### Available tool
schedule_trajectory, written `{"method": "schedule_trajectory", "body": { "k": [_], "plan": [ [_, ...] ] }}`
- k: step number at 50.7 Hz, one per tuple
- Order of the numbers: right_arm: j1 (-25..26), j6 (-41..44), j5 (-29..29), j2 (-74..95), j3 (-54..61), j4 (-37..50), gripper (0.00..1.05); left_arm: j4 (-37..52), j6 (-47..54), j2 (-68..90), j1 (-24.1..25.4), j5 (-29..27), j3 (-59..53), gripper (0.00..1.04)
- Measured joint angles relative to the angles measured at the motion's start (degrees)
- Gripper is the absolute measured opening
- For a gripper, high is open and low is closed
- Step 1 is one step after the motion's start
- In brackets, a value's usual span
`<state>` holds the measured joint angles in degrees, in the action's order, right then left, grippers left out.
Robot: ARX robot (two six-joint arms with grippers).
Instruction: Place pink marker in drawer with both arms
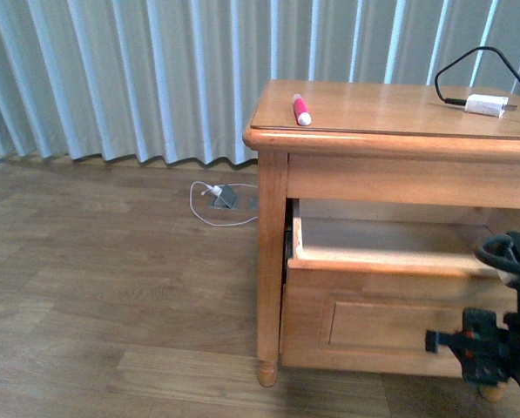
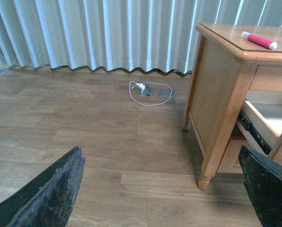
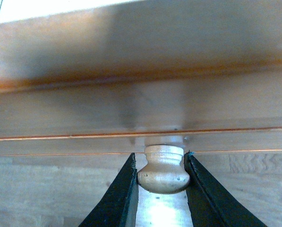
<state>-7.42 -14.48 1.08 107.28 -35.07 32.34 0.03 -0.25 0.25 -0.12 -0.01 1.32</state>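
- The right arm (image 1: pixel 503 348) is showing up all black, looking blocky and bulky, with boxy bits sticking out of its side.
- A thick black cable (image 1: pixel 484 254) is looping off the top of it.
- The left pincer (image 2: pixel 159 152) is sporting two matte black wedge fingers (image 2: pixel 51 194), and they're looking rough and scuffed, kinda grainy.
- The right pincer (image 3: pixel 159 156) is wearing smoother black fingers (image 3: pixel 117 198), tapering to thin tips and catching a bit of shine along the edges.

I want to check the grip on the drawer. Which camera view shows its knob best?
The right wrist view: the knob fills the centre, with the right pincer closed on both its sides. The front view shows the open drawer but no knob. The left wrist view shows only the drawer's corner.
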Motion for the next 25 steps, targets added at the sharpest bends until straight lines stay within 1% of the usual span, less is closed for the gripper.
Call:
{"method": "schedule_trajectory", "body": {
  "k": [2,7,15,20,21,24,25],
  "plan": [
    [0.0,0.0,0.6,-1.3,1.6,0.1,0.24,0.0,0.0,0.0,0.0,0.0,0.0,0.99],
    [0.0,-0.1,2.1,-5.1,5.2,0.3,0.40,0.0,0.0,0.0,0.0,0.0,0.0,0.99],
    [0.0,-0.5,3.4,-11.8,8.0,-0.7,0.63,0.0,0.0,0.0,0.0,0.0,0.0,0.99],
    [0.3,-1.1,5.0,-17.9,10.3,-4.2,0.79,0.0,0.0,0.0,0.0,0.0,0.0,0.99],
    [0.3,-1.1,5.1,-18.7,10.6,-4.7,0.80,0.0,0.0,0.0,0.0,0.0,0.0,0.99],
    [0.8,-1.0,6.2,-23.7,12.0,-8.2,0.91,0.0,0.0,0.0,0.0,0.0,0.0,0.99],
    [0.9,-1.0,6.4,-24.5,12.2,-8.8,0.93,0.0,0.0,0.0,0.0,0.0,0.0,0.99]
  ]
}}
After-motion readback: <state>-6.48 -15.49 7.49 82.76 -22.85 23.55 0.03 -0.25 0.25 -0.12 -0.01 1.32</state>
